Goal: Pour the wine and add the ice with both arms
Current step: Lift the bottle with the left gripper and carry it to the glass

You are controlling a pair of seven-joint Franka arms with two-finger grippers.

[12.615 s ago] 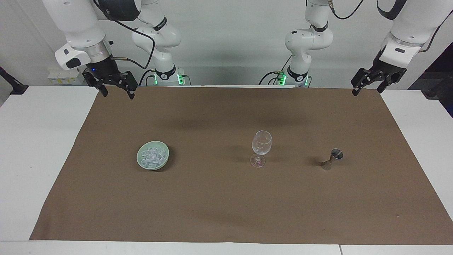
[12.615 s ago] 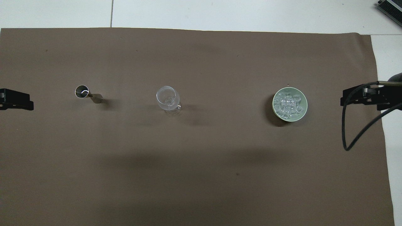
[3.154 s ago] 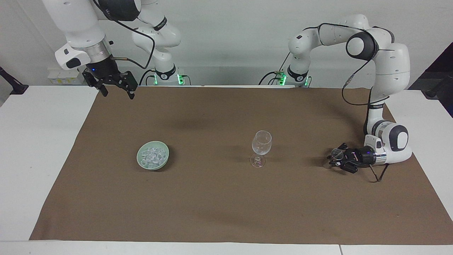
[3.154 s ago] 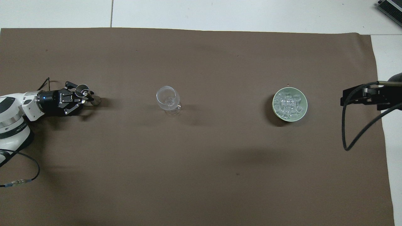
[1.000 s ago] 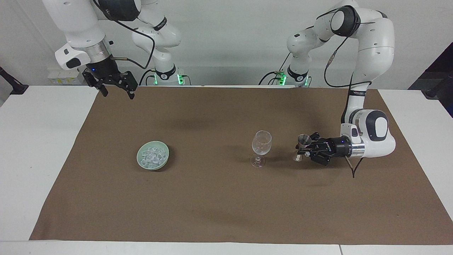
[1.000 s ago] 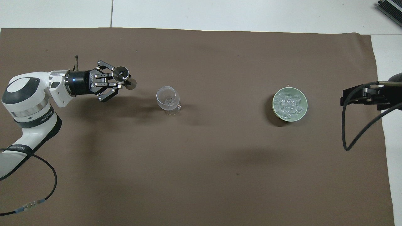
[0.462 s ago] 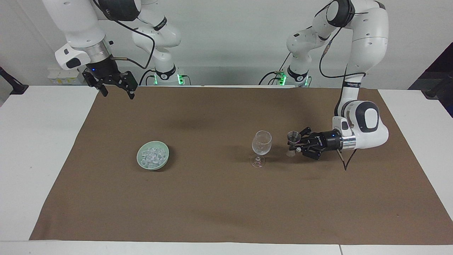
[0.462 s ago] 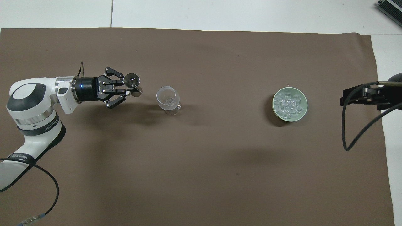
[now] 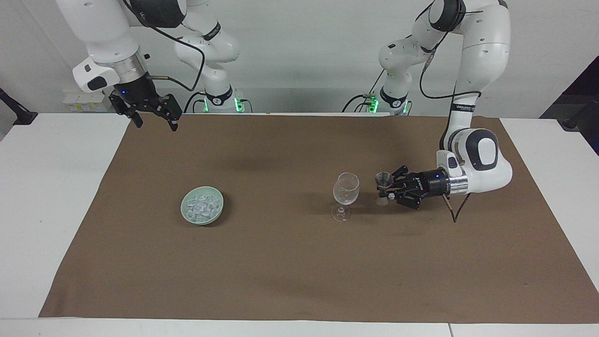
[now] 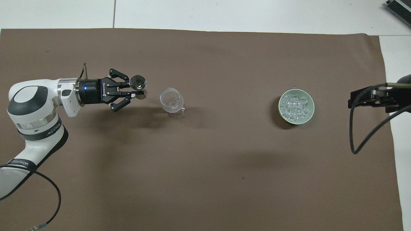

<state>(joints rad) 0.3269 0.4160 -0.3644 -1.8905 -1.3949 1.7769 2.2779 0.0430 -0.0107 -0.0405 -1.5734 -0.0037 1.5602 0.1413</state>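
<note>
My left gripper (image 9: 388, 189) (image 10: 135, 92) is shut on the waist of a small metal jigger (image 9: 383, 178) (image 10: 138, 82) and holds it upright above the mat, close beside the clear stemmed wine glass (image 9: 346, 189) (image 10: 171, 99), toward the left arm's end. The two are apart. The wine is hidden; I cannot tell what the jigger holds. The ice (image 9: 202, 204) (image 10: 295, 106) lies heaped in a pale green bowl (image 9: 185, 210) (image 10: 280, 112) toward the right arm's end. My right gripper (image 9: 157, 125) (image 10: 353, 100) waits open over the mat's corner by its base.
A brown mat (image 9: 299, 262) (image 10: 205, 160) covers most of the white table (image 9: 51, 187). The glass stands at its middle, the bowl about level with it. The left arm's cable (image 9: 453, 213) hangs just above the mat beside its wrist.
The left gripper has carried the jigger closer to the wine glass and much higher. The right arm, glass and bowl have not moved.
</note>
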